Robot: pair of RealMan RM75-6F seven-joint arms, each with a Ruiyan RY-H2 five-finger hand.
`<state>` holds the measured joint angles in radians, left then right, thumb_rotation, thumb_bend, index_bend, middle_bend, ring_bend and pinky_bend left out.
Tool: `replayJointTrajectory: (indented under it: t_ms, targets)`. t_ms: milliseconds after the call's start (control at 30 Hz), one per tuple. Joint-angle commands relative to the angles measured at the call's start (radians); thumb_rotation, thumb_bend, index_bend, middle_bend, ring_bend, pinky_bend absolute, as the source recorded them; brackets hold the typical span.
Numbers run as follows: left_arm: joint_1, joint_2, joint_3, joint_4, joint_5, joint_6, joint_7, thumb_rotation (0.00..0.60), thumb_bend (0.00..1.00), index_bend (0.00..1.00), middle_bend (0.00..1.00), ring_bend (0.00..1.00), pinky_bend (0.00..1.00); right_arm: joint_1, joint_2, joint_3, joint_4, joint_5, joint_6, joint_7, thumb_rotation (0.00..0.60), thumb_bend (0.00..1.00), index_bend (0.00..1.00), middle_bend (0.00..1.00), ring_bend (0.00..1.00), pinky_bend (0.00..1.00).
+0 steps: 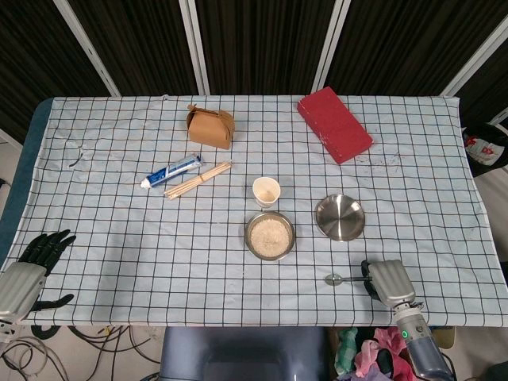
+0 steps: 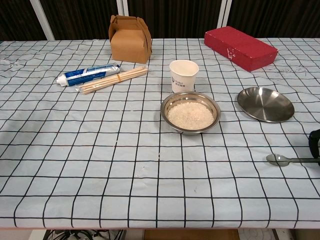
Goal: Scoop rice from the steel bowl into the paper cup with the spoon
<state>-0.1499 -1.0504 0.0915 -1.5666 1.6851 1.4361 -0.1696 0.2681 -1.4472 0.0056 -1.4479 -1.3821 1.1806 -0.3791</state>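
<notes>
Lying flat, spoon point(image 2: 285, 160), bowl to the left

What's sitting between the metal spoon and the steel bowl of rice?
Nothing: only bare checked tablecloth separates the metal spoon from the steel bowl of rice, clearest in the chest view.

Left hand point(image 1: 30, 270) showing a silver-grey metal back with black fingers point(image 1: 49, 243), right hand point(image 1: 386, 281) wearing the same silver-grey shell over black fingers, a small green light glowing on the grey wrist behind it
</notes>
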Motion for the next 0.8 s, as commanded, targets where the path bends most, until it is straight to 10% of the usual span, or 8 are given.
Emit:
replayJointTrajectory:
  t_ms: [33,800]
  targets:
    - [0.000,0.001,0.000,-0.001,-0.001,-0.001,0.000,0.600,0.02,0.00,0.00,0.00,0.00,0.000,0.000,0.000,0.000,0.001,-0.001,0.000,0.600,0.36,0.53,1.00,1.00,1.00]
    - [0.001,0.003,0.000,-0.007,-0.003,-0.003,-0.002,0.600,0.02,0.00,0.00,0.00,0.00,0.000,0.005,-0.002,-0.008,0.000,0.006,0.000,0.600,0.39,0.59,1.00,1.00,1.00]
